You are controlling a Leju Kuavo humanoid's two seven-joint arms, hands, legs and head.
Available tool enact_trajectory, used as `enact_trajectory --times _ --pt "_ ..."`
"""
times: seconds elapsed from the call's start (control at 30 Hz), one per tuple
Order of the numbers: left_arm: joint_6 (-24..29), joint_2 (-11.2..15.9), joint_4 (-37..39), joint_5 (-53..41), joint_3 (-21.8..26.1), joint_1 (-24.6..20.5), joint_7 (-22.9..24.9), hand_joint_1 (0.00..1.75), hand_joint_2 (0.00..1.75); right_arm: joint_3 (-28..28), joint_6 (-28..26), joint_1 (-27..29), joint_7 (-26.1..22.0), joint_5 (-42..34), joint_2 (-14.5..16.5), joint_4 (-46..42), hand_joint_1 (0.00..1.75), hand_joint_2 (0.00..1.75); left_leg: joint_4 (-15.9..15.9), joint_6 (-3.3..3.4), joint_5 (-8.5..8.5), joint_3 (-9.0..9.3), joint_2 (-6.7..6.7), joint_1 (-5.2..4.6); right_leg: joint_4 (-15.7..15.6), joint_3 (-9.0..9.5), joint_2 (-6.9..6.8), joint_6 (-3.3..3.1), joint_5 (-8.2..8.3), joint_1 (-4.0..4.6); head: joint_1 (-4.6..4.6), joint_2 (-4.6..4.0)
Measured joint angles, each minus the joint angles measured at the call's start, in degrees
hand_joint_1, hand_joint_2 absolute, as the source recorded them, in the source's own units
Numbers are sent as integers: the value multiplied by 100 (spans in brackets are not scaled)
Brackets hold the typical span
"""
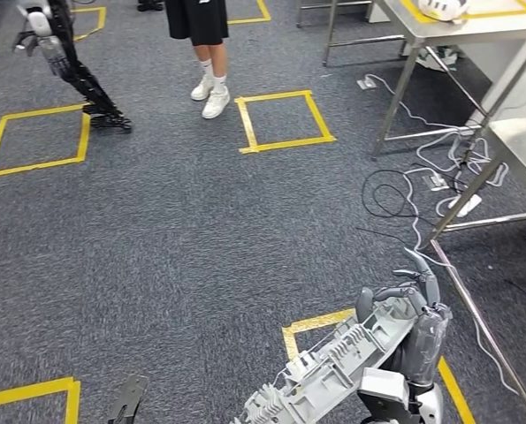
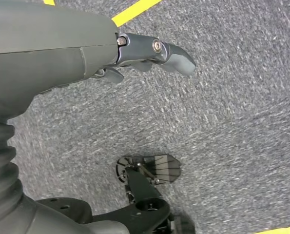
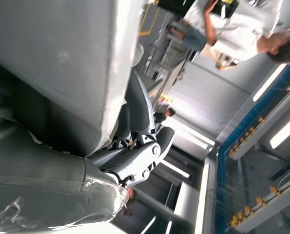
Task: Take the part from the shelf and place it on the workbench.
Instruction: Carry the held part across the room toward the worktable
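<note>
- The right hand (image 1: 416,309) grips the part (image 1: 330,367), a long pale grey piece with ribs. The part sticks out far to the side of the hand, toward the robot's left.
- The hand holds only one end of the part. The long free end could pull down and tip, and then the part might slip out and fall on the carpet (image 1: 179,247).
- The left hand (image 2: 150,51) hangs low over the carpet. It holds nothing, and its fingers look stretched out.
- The worktop (image 1: 473,31) stands well ahead of the right hand, with another metal worktop (image 1: 523,146) nearer, off to the hand's outer side. The part is not on either one yet.
- White and black cables (image 1: 413,190) lie on the carpet between the right hand and the worktops. The robot walks on two legs, so a foot could catch in them and the robot could trip.
- The metal legs (image 1: 397,97) of the worktops lean out. The long part could bump them if the robot turns too close.
- A person (image 1: 203,53) in white shoes stands far ahead. Another robot (image 1: 73,66) stands off to the left. Both are well apart from the part.
- Yellow tape squares (image 1: 283,119) mark the carpet. One lies right under the part.
</note>
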Motion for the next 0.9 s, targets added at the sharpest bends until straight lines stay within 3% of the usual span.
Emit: enact_trajectory --times 0.03,0.07,0.13,0.2,0.27,0.37,0.43,0.5,0.53,0.57,0.6,0.63,0.7,0.77,0.83,0.9 --pt "1 4 0 -2 0 7 2 0 175 -1 0 4 3 -1 0 1 175 175 2 6 -6 2 67 -10 218 -96 -26 -2 -58 0 -1 0" --pt "1 8 0 -2 0 10 5 0 175 -3 0 6 7 -1 0 2 175 175 3 9 -13 9 127 -17 218 -81 -41 -9 -8 0 0 0" --pt "-1 10 0 -4 0 1 13 0 175 -4 0 6 13 1 0 2 175 175 5 -2 -38 42 226 -23 -412 281 -103 -35 323 6 0 0" --pt "-4 11 0 -5 0 -12 16 0 175 -3 0 -7 15 2 0 2 175 175 3 -41 -68 77 302 -35 -1105 671 -271 -82 529 46 -1 0" --pt "-5 13 0 -7 0 -27 16 0 175 -1 0 -36 21 1 0 2 175 175 -5 -93 -77 92 363 -47 -1309 774 -334 -136 533 89 -6 0" --pt "-5 10 0 -10 -1 -61 16 0 175 2 -1 -68 32 -8 1 1 175 175 -6 -189 -117 108 403 -32 -1363 783 -195 -227 566 80 -12 0" --pt "-4 13 0 -11 -2 -85 16 0 175 8 -1 -95 38 -13 2 1 175 175 345 -238 -350 -46 260 -22 -1412 820 -115 -286 586 48 -38 0" --pt "-3 15 0 -11 -2 -81 17 0 175 16 -1 -124 40 -13 2 4 175 175 1096 -259 -695 -425 116 -19 -1417 824 -24 -314 589 43 -62 0" --pt "-3 15 0 -11 -2 -72 18 0 175 20 0 -129 40 -13 2 9 175 175 1411 -264 -787 -600 92 -18 -1417 825 32 -319 589 42 -67 0" --pt "-3 16 0 -11 -2 -65 19 0 175 22 0 -129 41 -13 2 16 175 175 1560 -267 -770 -700 82 -17 -1416 827 94 -320 590 41 -67 0" --pt "-3 20 0 -11 -2 -62 20 0 175 22 0 -129 42 -13 2 24 175 175 1484 -268 -634 -688 74 -14 -1415 832 157 -315 591 35 -67 0" --pt "-2 27 0 -11 -2 -65 21 0 175 24 0 -131 44 -14 2 29 175 175 1207 -272 -415 -572 49 -7 -1413 842 221 -304 591 24 -67 0" --pt "-1 37 0 -11 -2 -73 21 0 175 31 1 -146 46 -19 2 33 175 175 445 -288 -33 -220 -133 32 -1387 838 342 -252 584 13 -72 0" --pt "-2 37 0 -12 -2 -83 22 0 175 40 2 -162 48 -26 2 33 175 175 36 -259 51 -37 -284 51 -1364 788 438 -184 592 15 -75 1" --pt "-3 36 0 -13 -2 -93 23 0 175 43 2 -154 49 -36 2 33 175 175 -10 -174 29 -29 -243 37 -1382 744 511 -122 615 1 -72 1" --pt "-1 44 0 -13 -2 -101 23 0 175 44 -1 -147 48 -43 2 33 175 175 -28 -89 42 -21 -161 37 -1267 676 390 -74 531 -1 -47 0"
